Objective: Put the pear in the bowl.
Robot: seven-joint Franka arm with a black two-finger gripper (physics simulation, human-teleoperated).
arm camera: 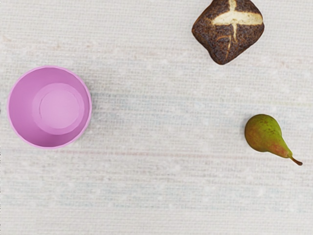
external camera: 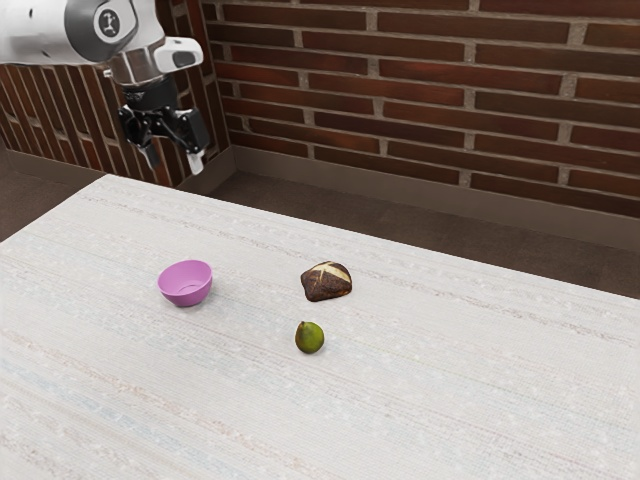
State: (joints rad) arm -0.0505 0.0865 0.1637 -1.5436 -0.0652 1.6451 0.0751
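The hand is released, its two fingers standing apart with a gap between them. Clock directions here are read on the exterior view, 12 being its top. The arm reaches in from 11 o'clock, and the hand hangs from it, pointing down, well above the height of the bench.

The pear sits on the bench, outside the bowl and well apart from it. From the pear, the bowl lies at 10 o'clock and the bread a little past 12, the nearer of the two. From the bowl, the bread is at 3 o'clock, the pear at 4 and the hand at 12. The three things are all apart, none touching another.

The pear is green, with a reddish brown flush toward its narrow end. In the wrist view that end and its brown stem point away from both the bowl and the bread. The bowl is pink and upright, its mouth open and its round inner base in sight. The bread has a dark brown crust with a pale cross on top. The bench is whitish, with faint streaks. A red brick wall rises beyond it at 12 o'clock.
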